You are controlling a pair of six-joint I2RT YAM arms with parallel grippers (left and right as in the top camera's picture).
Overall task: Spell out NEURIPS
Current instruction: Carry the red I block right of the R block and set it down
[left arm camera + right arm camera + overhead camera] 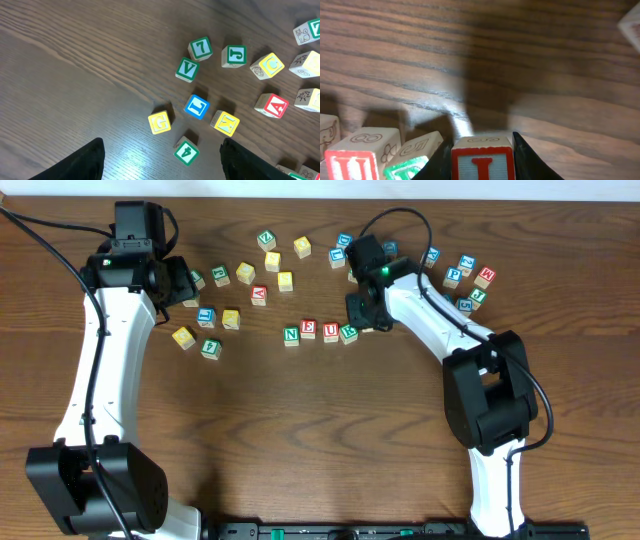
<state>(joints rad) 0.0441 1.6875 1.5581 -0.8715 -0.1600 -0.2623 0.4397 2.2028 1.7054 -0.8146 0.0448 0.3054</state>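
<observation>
A row of blocks lies mid-table: green N [291,334], red E [309,329], red U [330,332], green R [348,332]. My right gripper [366,316] is just right of the R and low over the table. It is opening just behind a red I block [482,160], not held between its fingers [482,150]. In the right wrist view the green R [410,164] and red U [357,156] sit to the left of the I block. My left gripper [185,284] is open and empty above loose blocks; its fingers [161,152] frame a green 4 block [186,150].
Loose blocks lie below the left gripper: yellow G [159,122], blue L [197,106], yellow M [225,123], green V [187,69], red A [271,105]. Several more blocks lie at the back right [467,263] and back middle [272,260].
</observation>
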